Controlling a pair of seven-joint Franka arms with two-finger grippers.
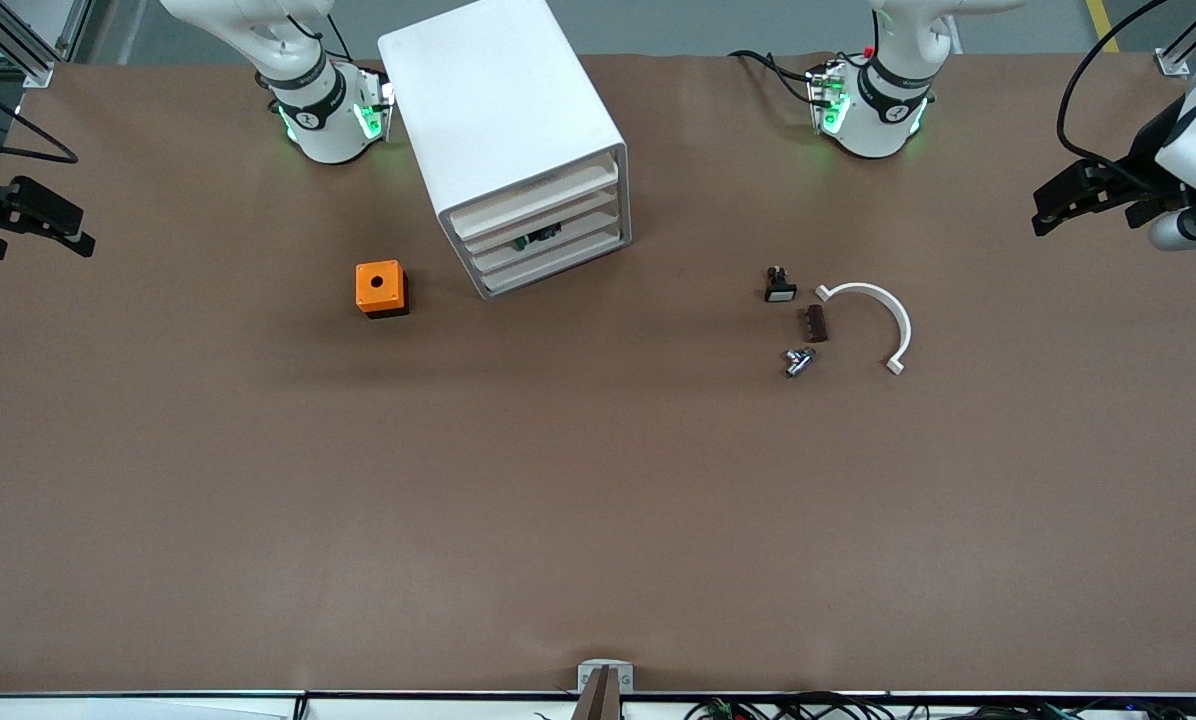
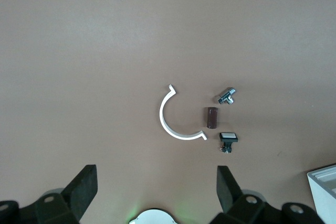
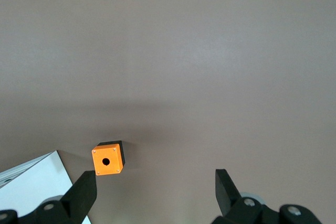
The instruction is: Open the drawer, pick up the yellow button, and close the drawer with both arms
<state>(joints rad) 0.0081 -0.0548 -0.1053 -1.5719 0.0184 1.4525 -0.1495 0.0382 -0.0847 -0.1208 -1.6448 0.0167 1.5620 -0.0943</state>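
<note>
Standing between the two arm bases, the white drawer cabinet (image 1: 518,140) has its drawers pushed in; something small and dark shows in one slot, too small to call the button. No writing is readable anywhere. An orange cube (image 1: 381,288) sits beside it, toward the right arm's end. The left gripper (image 2: 156,182) and right gripper (image 3: 156,188) both hang spread wide, empty, at the table's ends. A white curved bracket (image 1: 876,318) lies near small loose parts.

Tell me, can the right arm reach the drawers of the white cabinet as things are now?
Probably yes. The right gripper, open, waits at the table's edge; only the orange box lies between it and the cabinet's drawer fronts, and nothing stands before them.
</note>
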